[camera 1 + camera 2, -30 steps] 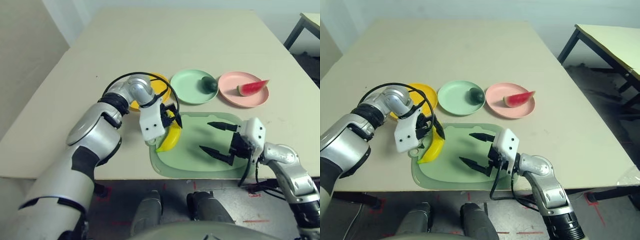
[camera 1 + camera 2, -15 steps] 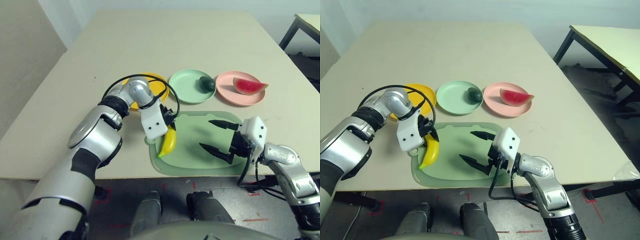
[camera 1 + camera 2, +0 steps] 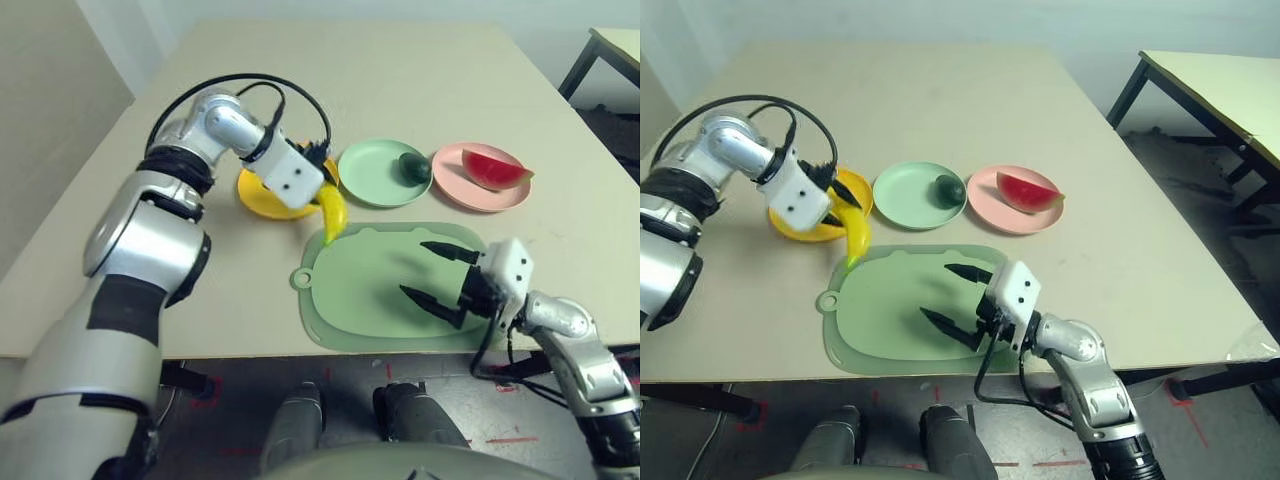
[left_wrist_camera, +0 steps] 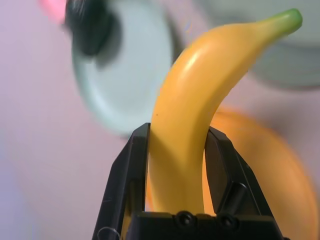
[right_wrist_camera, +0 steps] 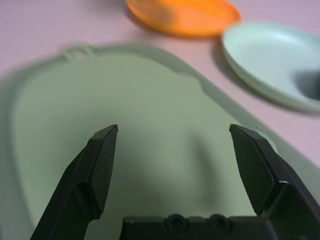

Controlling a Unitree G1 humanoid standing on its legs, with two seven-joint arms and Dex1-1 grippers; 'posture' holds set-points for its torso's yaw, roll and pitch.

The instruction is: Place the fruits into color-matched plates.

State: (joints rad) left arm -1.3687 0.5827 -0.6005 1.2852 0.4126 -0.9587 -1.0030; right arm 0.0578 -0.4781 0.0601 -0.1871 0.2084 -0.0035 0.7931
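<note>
My left gripper [image 3: 320, 190] is shut on the yellow banana [image 3: 333, 214], which hangs tip-down over the near right rim of the yellow plate [image 3: 256, 196]. The left wrist view has the banana [image 4: 190, 115] clamped between both black fingers [image 4: 131, 165]. The dark green avocado [image 3: 415, 166] lies in the mint green plate [image 3: 372, 176]. The red watermelon wedge [image 3: 496, 168] rests in the pink plate [image 3: 458, 186]. My right gripper [image 3: 416, 269] hovers open and holds nothing, low over the right half of the pale green cutting mat [image 3: 360, 295].
The cutting mat, with its ring tab [image 3: 302, 278], takes up the near middle of the table. The three plates stand in a row just behind it. A second table [image 3: 1220, 85] stands to the far right.
My left gripper has shut on the banana, lifted it off the mat's left edge and carried it back toward the yellow plate. The right arm has stayed in place.
</note>
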